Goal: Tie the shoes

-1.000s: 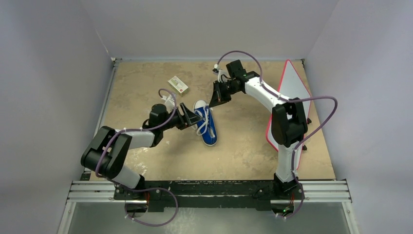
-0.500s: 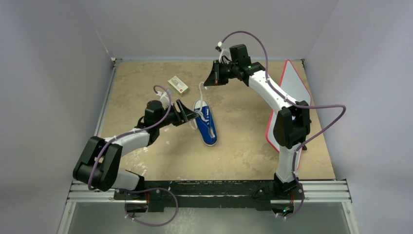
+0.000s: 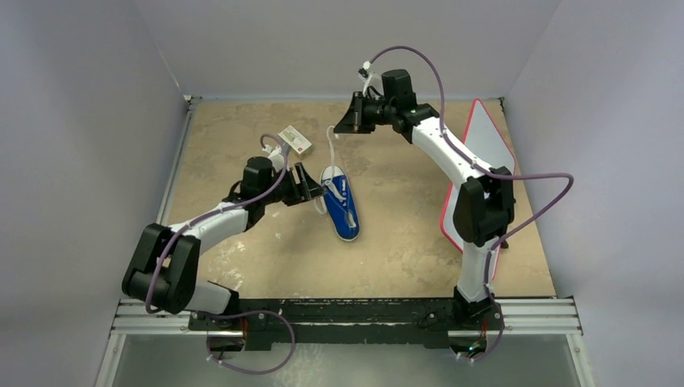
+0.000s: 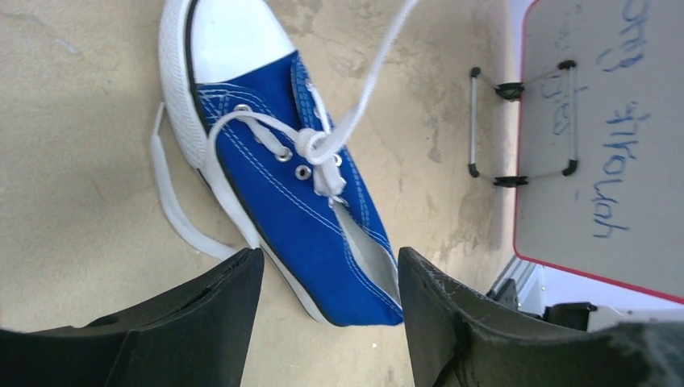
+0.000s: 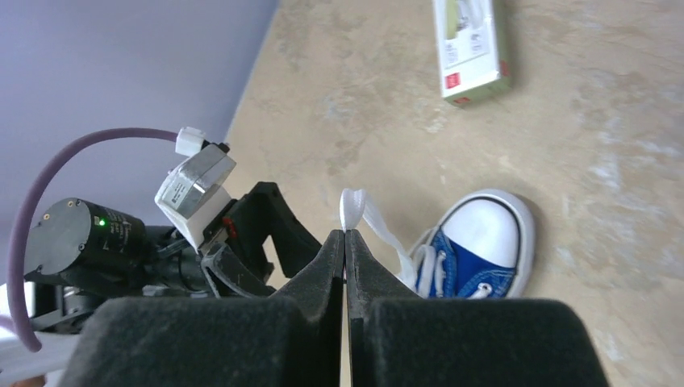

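The blue sneaker with its white toe cap lies mid-table, toe toward the back. A first knot sits over its eyelets. My right gripper hangs above and behind the toe, shut on the end of one white lace. That lace runs taut up from the knot. The other lace lies loose on the table beside the sole. My left gripper stands open at the shoe's left side. The heel lies just beyond its fingers, which hold nothing.
A small white box with a red edge lies behind and left of the shoe. A red-rimmed whiteboard leans on its wire stand at the right. Grey walls close the table on three sides.
My right gripper has risen and moved back and left, drawing the lace taut above the toe. The left arm has swung slightly back and stays open beside the shoe.
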